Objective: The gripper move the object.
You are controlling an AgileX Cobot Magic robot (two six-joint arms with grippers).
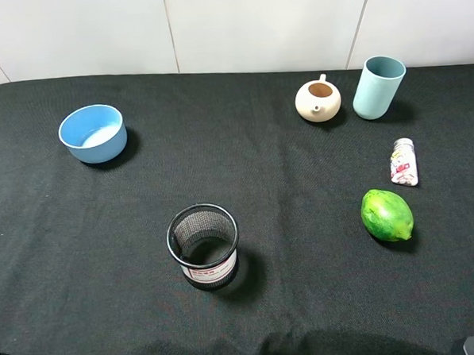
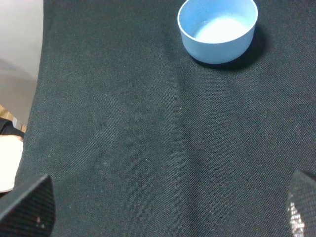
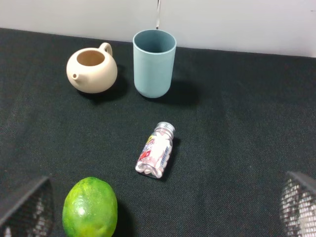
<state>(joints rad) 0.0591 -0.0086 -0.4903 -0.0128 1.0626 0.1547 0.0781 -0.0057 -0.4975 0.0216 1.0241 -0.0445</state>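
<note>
A: Where is the bottle (image 1: 404,161) at this stage?

B: It lies on its side on the black cloth (image 1: 287,222), at the right of the overhead frame. The green fruit (image 1: 387,214) is near it, lower in the frame; the blue-green cup (image 1: 378,86) stands above it, with the cream teapot (image 1: 318,100) beside the cup. Nothing touches the bottle.

A: State of the right gripper (image 3: 158,207)?

B: Fingers spread wide. Only the mesh-patterned fingertips (image 3: 296,205) show, at the lower corners of the right wrist view, with the bottle (image 3: 156,156) between them and further up the frame. Nothing is held.

A: And the left gripper (image 2: 168,205)?

B: Also spread, empty, with bare cloth between the tips. The blue bowl (image 2: 217,28) sits at the upper right of its view, the same bowl seen at upper left in the overhead frame. The mesh pen holder (image 1: 203,246) stands at lower centre there.

A: Which step is in hand?

B: By my reading, the approach. The grasp has not begun.

A: What does the next move call for?

B: Advance and lower the right gripper over the bottle's body, setting the fingers across its narrow width. The bottle is round and may roll, so close squarely. Keep clear of the fruit.
</note>
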